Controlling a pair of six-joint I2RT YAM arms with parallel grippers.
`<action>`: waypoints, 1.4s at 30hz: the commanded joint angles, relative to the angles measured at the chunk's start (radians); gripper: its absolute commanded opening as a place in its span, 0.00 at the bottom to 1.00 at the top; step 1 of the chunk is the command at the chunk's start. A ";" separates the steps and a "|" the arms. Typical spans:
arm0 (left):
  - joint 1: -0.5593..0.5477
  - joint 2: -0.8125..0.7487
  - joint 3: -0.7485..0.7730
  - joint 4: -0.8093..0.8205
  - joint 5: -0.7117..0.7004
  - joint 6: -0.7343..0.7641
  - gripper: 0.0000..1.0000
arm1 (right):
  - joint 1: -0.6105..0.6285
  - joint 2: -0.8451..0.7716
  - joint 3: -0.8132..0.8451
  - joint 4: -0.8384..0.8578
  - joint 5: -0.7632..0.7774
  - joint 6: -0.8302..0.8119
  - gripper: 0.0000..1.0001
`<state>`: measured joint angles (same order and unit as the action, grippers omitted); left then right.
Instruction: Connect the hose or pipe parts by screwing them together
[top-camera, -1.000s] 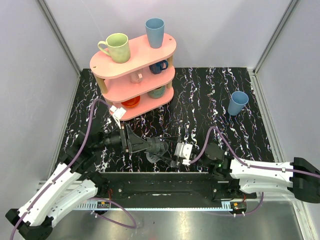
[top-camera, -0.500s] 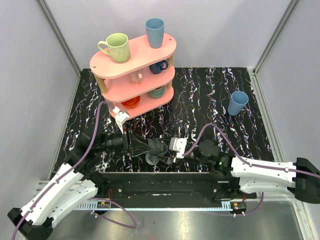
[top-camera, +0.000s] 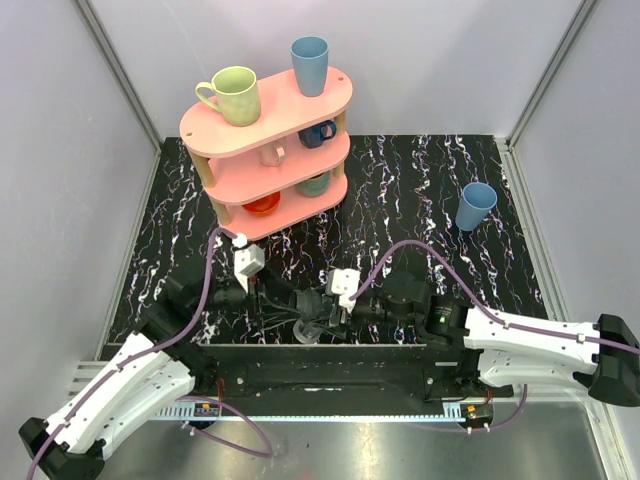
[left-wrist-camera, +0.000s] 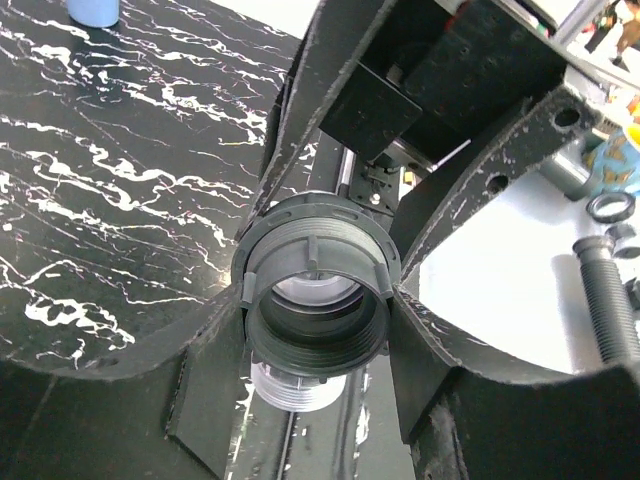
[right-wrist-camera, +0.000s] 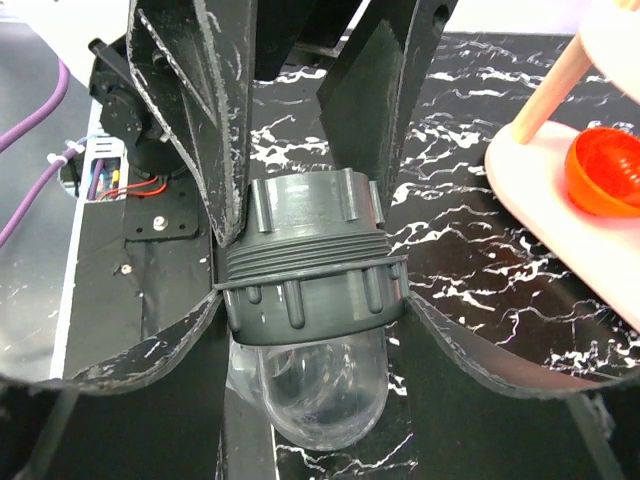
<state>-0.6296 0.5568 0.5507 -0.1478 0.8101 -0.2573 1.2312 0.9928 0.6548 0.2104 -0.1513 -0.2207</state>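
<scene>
Top external: black white-veined worktop (top-camera: 420, 200). Pink three-tier shelf (top-camera: 265, 120) at far left with mugs on it. Blue cup (top-camera: 475, 205) stands alone at far right, well apart from the arms. Left arm (top-camera: 120, 385) and right arm (top-camera: 530, 345) both reach in to the near middle, tips meeting over the near edge.

Left wrist: left pincer (left-wrist-camera: 318, 298) is clamped on the dark collar (left-wrist-camera: 315, 250), a finger on each side, with the collar's open threaded end facing the camera.

Right wrist: right pincer (right-wrist-camera: 313, 300) is clamped on the ribbed ring of the grey-translucent fitting (right-wrist-camera: 310, 390), whose clear dome points down. The collar sits just beyond it, and the two parts touch end to end at a thread band. Cannot tell how far they are threaded.
</scene>
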 joint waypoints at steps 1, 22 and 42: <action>-0.042 0.043 -0.018 0.117 0.113 0.223 0.00 | 0.039 0.027 0.144 0.221 -0.252 0.031 0.00; -0.051 0.110 0.023 0.031 0.317 0.707 0.00 | -0.196 0.118 0.256 0.178 -0.640 0.333 0.00; -0.050 -0.089 0.064 0.010 0.041 0.482 0.92 | -0.200 0.129 0.177 0.118 -0.488 0.227 0.00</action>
<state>-0.6769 0.5041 0.5827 -0.2092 0.9733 0.3393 1.0229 1.1664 0.7963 0.2024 -0.7231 0.0471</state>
